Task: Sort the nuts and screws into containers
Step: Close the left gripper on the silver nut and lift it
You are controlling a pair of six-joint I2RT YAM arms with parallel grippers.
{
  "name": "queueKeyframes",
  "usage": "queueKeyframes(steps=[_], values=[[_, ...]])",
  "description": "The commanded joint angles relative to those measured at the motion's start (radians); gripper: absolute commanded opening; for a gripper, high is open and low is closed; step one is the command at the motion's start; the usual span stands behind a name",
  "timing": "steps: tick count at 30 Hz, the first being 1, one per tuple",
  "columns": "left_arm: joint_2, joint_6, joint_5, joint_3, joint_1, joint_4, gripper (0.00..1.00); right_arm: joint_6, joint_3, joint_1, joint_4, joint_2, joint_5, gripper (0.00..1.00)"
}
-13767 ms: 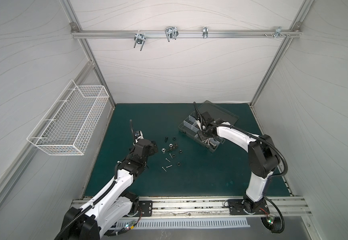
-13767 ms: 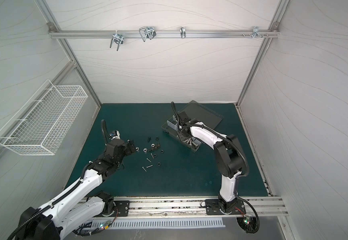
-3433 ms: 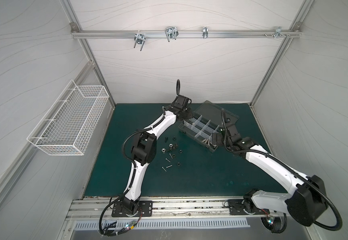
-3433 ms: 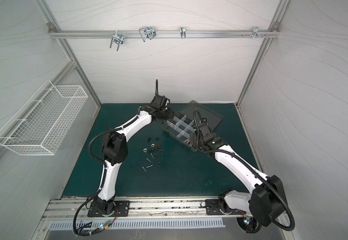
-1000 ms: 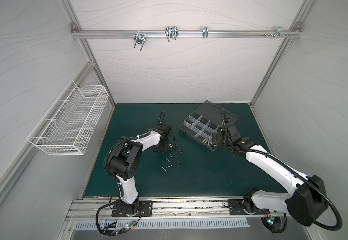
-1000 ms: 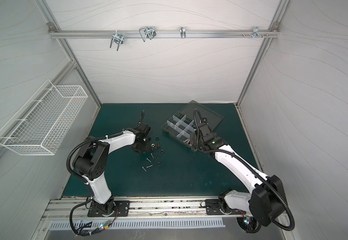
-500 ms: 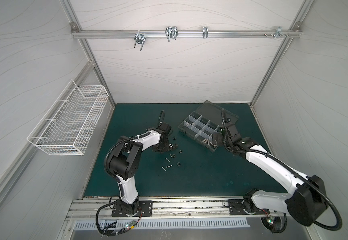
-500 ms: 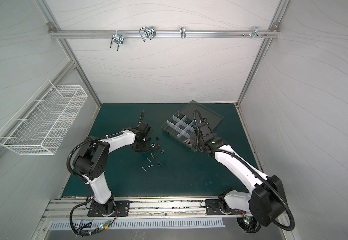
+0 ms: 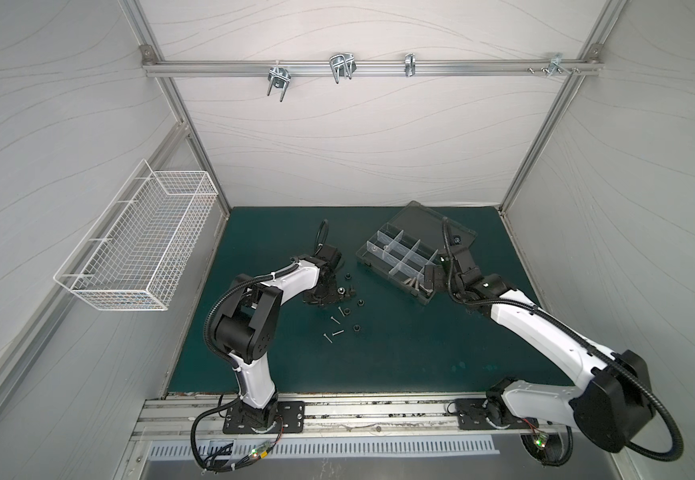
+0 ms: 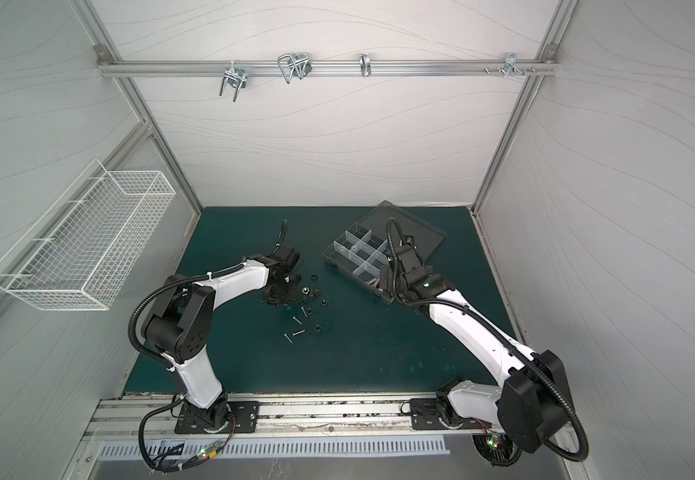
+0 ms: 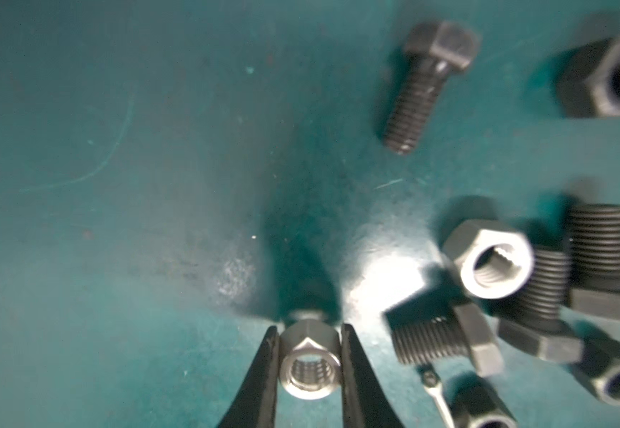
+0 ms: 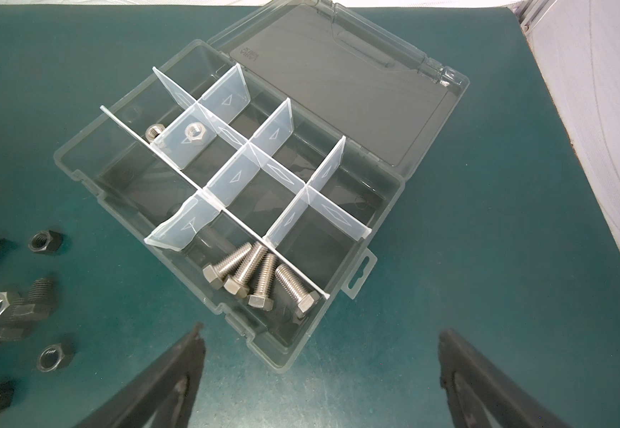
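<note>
We pinch one silver nut [image 11: 309, 365] between our left jaws, just beside the heap [image 9: 352, 293] of loose bolts and nuts on the green tabletop [image 9: 400, 353]. The clear box [image 12: 78, 163], lid open, holds four silver bolts [image 12: 260, 278] in one compartment and two silver nuts [image 12: 195, 133] toward its other end. Our right jaws stand spread wide beside it.

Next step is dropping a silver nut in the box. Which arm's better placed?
Left. The left gripper is already closed on a silver nut; the right gripper is open and empty beside the organizer box.
</note>
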Motion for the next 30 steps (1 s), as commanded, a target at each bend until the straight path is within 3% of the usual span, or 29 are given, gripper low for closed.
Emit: queueKeyframes(steps=[1,10,20,30], values=[[-0.029,0.007,-0.008,0.051,-0.008,-0.021,0.21,0.016,0.008,-0.006,0.008,-0.029,0.022,0.99],[-0.009,0.023,0.012,0.042,-0.010,-0.052,0.22,0.014,0.007,-0.005,0.008,-0.034,0.027,0.99],[0.057,0.083,0.041,0.062,-0.010,-0.197,0.25,0.020,0.004,-0.005,0.011,-0.042,0.033,0.99],[0.115,0.095,0.056,0.073,-0.007,-0.180,0.30,0.014,-0.001,-0.005,0.004,-0.052,0.050,0.99]])
